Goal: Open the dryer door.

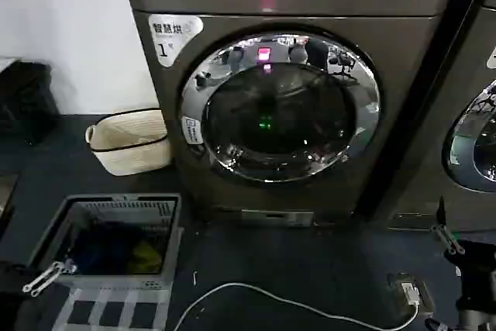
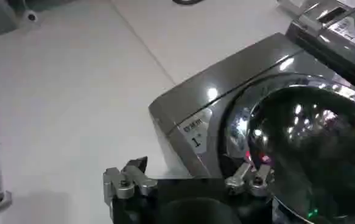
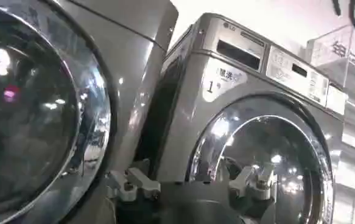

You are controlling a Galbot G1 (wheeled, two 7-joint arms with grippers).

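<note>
The dryer door point(image 1: 279, 106), a wide chrome ring around dark glass, sits flush and shut on the bronze-grey machine with the "1" sticker point(image 1: 167, 36). My left gripper point(image 1: 46, 277) hangs low at the left over a crate, well short of the machine. In the left wrist view the left gripper point(image 2: 188, 178) stands open and empty, with the door point(image 2: 311, 140) beyond it. My right gripper point(image 1: 448, 236) is low at the right, in front of the neighbouring machine. The right wrist view shows it point(image 3: 192, 181) open and empty, with the dryer door point(image 3: 37, 109) off to one side.
A woven basket point(image 1: 128, 141) stands on the floor left of the dryer. A grey crate point(image 1: 167, 218) with clothes sits at the front left. A white cable point(image 1: 294, 304) runs across the dark floor to a socket point(image 1: 409, 292). The neighbouring machine point(image 1: 473, 137) stands at the right.
</note>
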